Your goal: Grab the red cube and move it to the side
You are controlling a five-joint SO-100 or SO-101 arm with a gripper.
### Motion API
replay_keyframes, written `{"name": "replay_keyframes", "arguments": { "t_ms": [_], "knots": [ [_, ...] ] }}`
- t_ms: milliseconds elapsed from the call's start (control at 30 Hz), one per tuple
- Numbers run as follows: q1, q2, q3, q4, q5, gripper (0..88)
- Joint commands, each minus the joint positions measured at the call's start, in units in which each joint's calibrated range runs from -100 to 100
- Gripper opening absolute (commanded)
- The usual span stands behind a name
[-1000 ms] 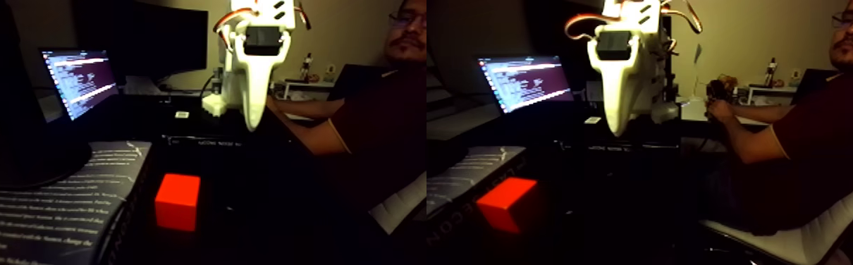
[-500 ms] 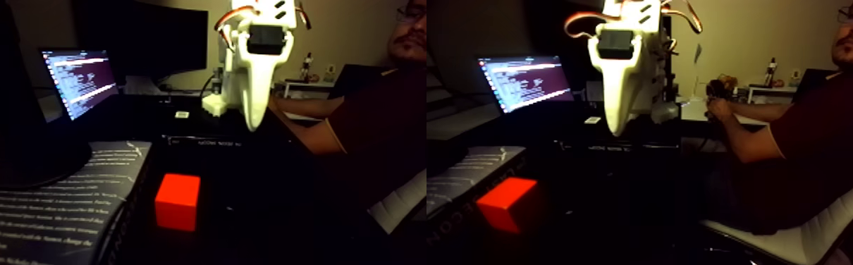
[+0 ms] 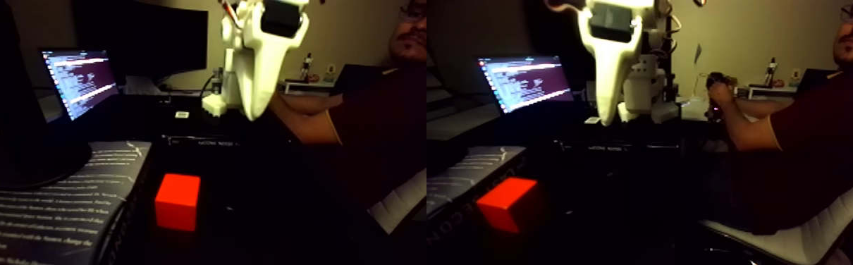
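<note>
Red cube [image 3: 178, 202] on dark table; gripper [image 3: 256, 113] raised, pointing down, well above.

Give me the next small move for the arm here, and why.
Probably bring the gripper down and slightly left toward the red cube. In the fixed view it hangs high above the dark table, well clear of the cube, which sits untouched beside the printed sheet. Whether the jaws are open is unclear.

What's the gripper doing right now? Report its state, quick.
Gripper: raised well above the red cube, holding nothing; its fingers look together, but open or shut cannot be told.
</note>
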Motion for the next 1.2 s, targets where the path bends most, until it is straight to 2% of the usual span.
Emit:
{"name": "replay_keyframes", "arguments": {
  "t_ms": [0, 167, 467, 733, 933, 1167],
  "knots": [
    [2.7, 8.4, -9.0, -0.2, 3.4, 0.8],
    [3.9, 17.9, -16.0, -0.1, 4.9, 0.8],
    [4.9, 30.8, -30.7, 8.5, 4.5, 1.3],
    [9.5, 45.7, -41.1, 10.3, 5.0, 17.1],
    [11.8, 53.2, -44.0, 10.3, 5.6, 34.3],
    [12.9, 57.7, -46.3, 10.2, 6.4, 36.2]
  ]
}}
